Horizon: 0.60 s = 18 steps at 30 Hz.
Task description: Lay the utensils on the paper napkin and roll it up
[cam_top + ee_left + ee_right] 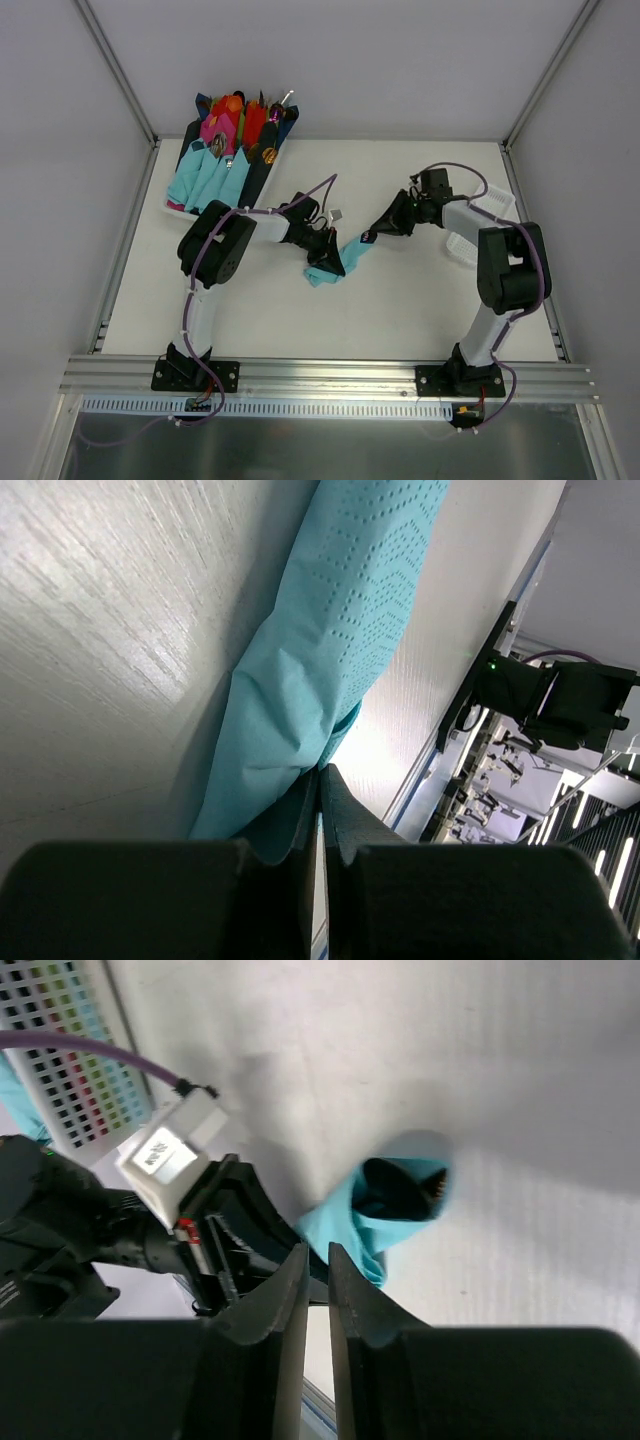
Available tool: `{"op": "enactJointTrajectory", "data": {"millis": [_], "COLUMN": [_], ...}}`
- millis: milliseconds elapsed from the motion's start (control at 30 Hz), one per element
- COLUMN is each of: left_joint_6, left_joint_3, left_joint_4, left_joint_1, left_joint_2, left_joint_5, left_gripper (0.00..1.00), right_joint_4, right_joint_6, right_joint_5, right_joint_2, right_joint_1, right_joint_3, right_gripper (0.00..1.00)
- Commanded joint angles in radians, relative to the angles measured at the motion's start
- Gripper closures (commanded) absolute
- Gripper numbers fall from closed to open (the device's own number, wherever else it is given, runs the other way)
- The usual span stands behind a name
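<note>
napkin: the paper napkin (352, 250) is already a narrow teal roll, lying on the worktop (420, 300) mid-scene, between the two arms
axis: the roll runs diagonally, near-left end to far-right end
left pincer: the left pincer (328, 262) sits over the near-left end, jaws shut. In the left wrist view the creases converge at its tips (322, 772), so I judge it has the paper pinched
right pincer: the right pincer (372, 237) is at the far-right end, tips just beside the roll. Jaws are open only a crack (315, 1250), with nothing between them
roll mouth: the open end faces the right pincer, just past its tips and slightly right of its line. The inside is dark
utensils: can't make out separate pieces; presumably inside the roll
nearer arm: left is on the roll, right is off it
key relation: the right pincer looks almost straight down the roll's axis, so any regrip or tuck has to come end-on
</note>
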State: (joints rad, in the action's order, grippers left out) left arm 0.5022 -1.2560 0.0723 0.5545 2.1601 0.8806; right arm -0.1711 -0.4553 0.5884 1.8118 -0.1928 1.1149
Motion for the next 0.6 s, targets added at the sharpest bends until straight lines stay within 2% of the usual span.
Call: {"op": "enactJointTrajectory", "data": {"millis": [0,233,567], "left_joint_6": [-0.083,-0.096,-0.103], "left_joint_3": [0.038,0.037,0.029], "left_joint_4": [0.07,0.069,0.069], "left_joint_1": [-0.015,-0.016,-0.025], "left_joint_2": [0.069,0.069,0.047], "left_joint_5": [-0.134,-0.12,-0.104], "left_gripper": [1.0,1.0,1.0], "right_joint_4": [-0.009,0.11,0.203], "right_joint_6": [0.014,-0.103,-0.152], "right_joint_5": [0.045,0.067,0.028], "right_joint_2": [-0.043,0.035,0.112], "right_joint_1": [-0.036,-0.154,-0.186], "right_joint_3": [0.046,0.023,-0.098], "right_gripper": [0.84,0.84,0.88]}}
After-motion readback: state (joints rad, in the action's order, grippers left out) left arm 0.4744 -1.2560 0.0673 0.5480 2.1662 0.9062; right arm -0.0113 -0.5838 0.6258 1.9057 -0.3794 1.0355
